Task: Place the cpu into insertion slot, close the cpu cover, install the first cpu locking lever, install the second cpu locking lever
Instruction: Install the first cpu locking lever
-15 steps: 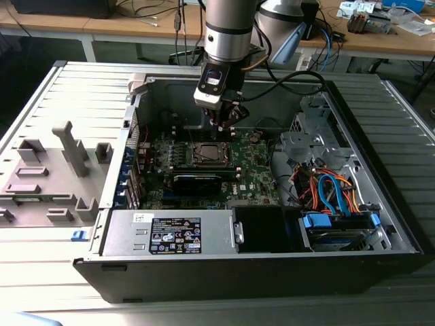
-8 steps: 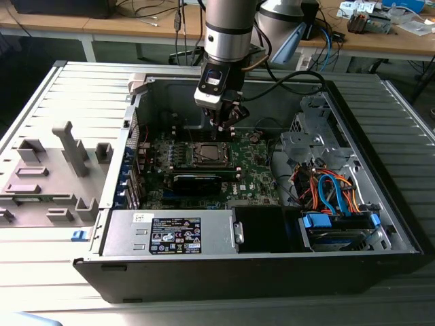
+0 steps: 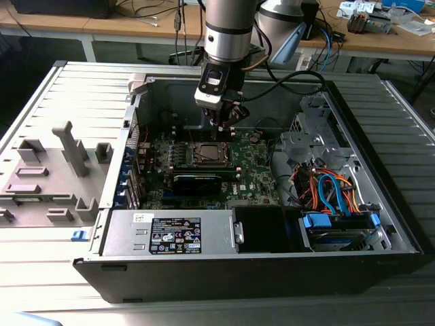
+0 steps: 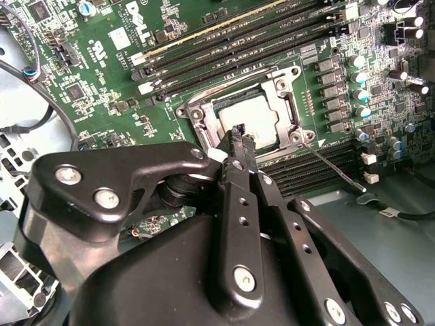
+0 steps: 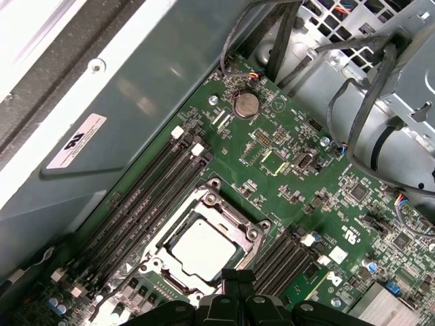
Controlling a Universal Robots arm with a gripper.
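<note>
The cpu [image 5: 204, 248] lies flat in the insertion slot [image 3: 211, 155] on the green motherboard, its silver-grey top showing through the window of the cpu cover [image 5: 239, 227]. The cover [image 4: 289, 109] lies down over the chip [image 4: 255, 121]. A thin metal locking lever [image 4: 336, 170] sticks out slantwise from one corner of the socket. My gripper [image 3: 228, 123] hangs just above the socket's far edge in the exterior view. Its black fingertips [image 4: 239, 136] are pressed together and hold nothing, close over the socket rim. The gripper [image 5: 238, 277] also shows in the first wrist view.
Long black memory slots [image 4: 224, 41] flank the socket on both sides. A coin cell [image 5: 245, 104] and cable bundles [image 5: 367, 81] sit near the drive cage. The case walls [image 3: 136, 102], the power supply [image 3: 170, 234] and a black card [image 3: 197, 182] hem in the board.
</note>
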